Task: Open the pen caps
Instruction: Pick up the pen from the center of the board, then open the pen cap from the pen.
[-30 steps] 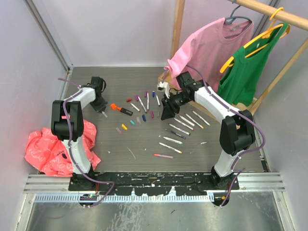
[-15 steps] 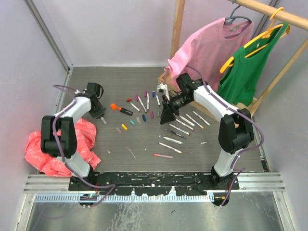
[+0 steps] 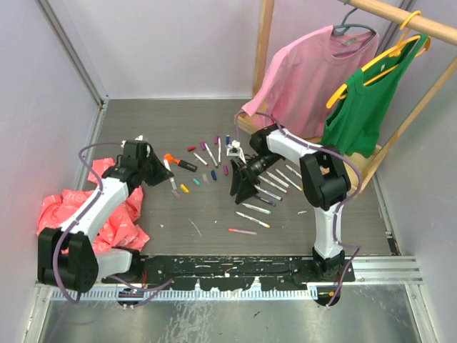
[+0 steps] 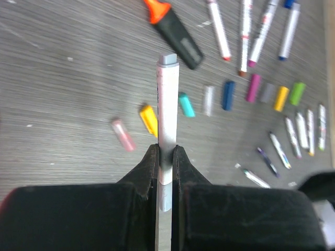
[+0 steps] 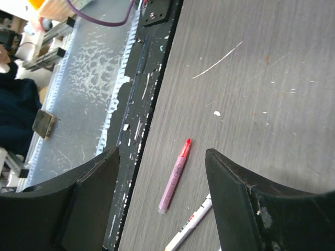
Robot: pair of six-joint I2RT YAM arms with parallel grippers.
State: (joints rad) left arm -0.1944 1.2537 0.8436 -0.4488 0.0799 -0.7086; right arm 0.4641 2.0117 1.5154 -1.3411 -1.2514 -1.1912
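Left pincer (image 4: pixel 165 157) pinches a slim white pen (image 4: pixel 167 104) above scattered plastic caps (image 4: pixel 149 120); right pincer (image 5: pixel 161 156) is spread over a pink pen (image 5: pixel 174 180) on the streaked grey table (image 5: pixel 261 78).

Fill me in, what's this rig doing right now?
Uncapping pens. The left gripper is shut on a white pen with a grey end, held above the table. The right gripper is open and empty, hovering over a pink pen with a red tip. Several loose caps already lie in a row on the table.
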